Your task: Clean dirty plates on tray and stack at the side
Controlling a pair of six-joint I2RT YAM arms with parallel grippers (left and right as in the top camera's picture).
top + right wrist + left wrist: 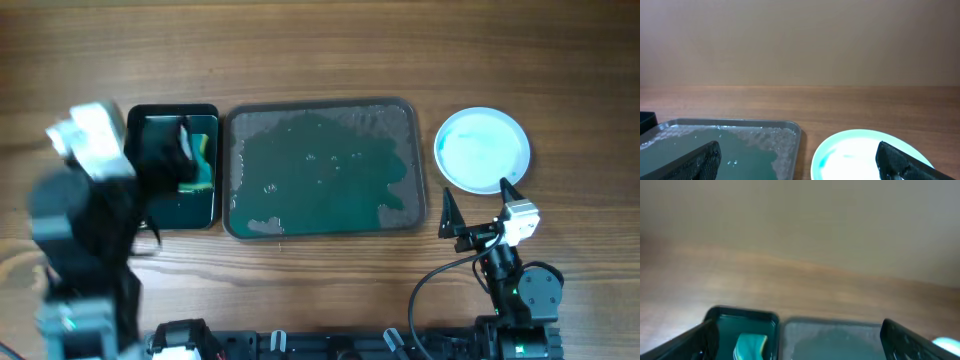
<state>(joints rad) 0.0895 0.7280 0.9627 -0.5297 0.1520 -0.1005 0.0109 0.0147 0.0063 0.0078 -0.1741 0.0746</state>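
The brown wooden table (320, 50) is the biggest thing. In the middle of it lies a big grey tray (320, 105). The tray holds green water (320, 175) with bare tray around its edges.

Toward the left edge of the table, just beside the tray, sits a black tub (172, 110). It has green water in it too.

Toward the right edge of the table, near the tray but not touching it, is a round light blue plate (483, 148). It lies flat on the wood, with no other plate on it.

A yellow and green sponge (751, 345) lies in the black tub, on the side next to the tray.

The left gripper (800, 330) hangs over the black tub. Its arm looks blurry. Its two fingers are spread wide and hold nothing.

The right gripper (477, 195) is by the plate's rim, on the side nearest the robot. Its fingers are spread wide too and hold nothing.
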